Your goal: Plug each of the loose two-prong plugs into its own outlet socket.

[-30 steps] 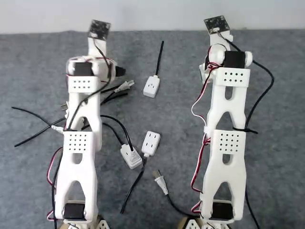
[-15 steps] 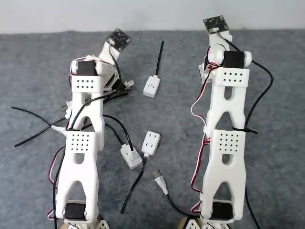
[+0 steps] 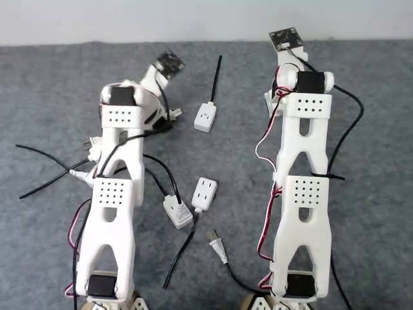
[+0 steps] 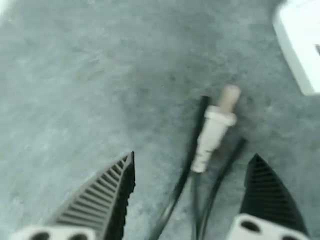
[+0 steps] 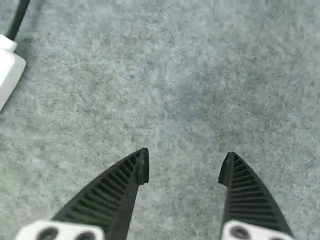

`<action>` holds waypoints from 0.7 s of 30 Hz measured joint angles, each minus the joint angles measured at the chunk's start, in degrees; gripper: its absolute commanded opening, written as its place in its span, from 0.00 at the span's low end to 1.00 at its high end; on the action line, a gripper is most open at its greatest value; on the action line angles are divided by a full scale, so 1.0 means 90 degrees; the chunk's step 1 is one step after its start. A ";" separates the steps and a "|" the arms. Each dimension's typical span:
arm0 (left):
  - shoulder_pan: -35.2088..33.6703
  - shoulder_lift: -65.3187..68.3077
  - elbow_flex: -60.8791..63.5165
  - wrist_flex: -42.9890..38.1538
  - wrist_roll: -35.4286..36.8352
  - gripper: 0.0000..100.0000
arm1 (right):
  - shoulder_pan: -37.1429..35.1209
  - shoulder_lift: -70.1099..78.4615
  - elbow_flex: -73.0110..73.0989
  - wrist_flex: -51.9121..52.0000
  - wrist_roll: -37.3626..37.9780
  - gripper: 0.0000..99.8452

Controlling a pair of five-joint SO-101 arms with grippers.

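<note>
A grey mat (image 3: pixel 51 77) covers the table, and two white arms reach across it. The left arm (image 3: pixel 116 194) bends inward at its far end, while the right arm (image 3: pixel 303 194) runs straight. Three white sockets lie between them. The far socket (image 3: pixel 205 116) trails a black cord away from the arms. The mid socket (image 3: pixel 204 194) lies just beside a cabled socket (image 3: pixel 177 211), which has two black cords running off its far side. The left gripper (image 4: pixel 193 156) is spread wide, holding nothing. It hangs over a white plug (image 4: pixel 215 127) that lies flat on the mat among black cords, near the far socket. The right gripper (image 5: pixel 187 152) is part open and empty, over bare mat. A second plug (image 3: pixel 216 245) lies loose near the arms' bases, with its prongs toward the mid socket but apart from it.
</note>
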 measured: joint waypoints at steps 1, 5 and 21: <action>0.0039 0.0068 0.0000 0.0000 -0.0107 0.34 | 0.0020 0.0000 0.0000 0.0000 0.0000 0.25; 0.0137 0.0147 0.0000 0.0000 -0.0186 0.34 | 0.0020 0.0000 0.0000 0.0000 0.0000 0.25; 0.0098 0.0479 -0.0010 -0.0537 -0.0186 0.34 | -0.0010 0.0039 0.0000 0.0000 0.0000 0.25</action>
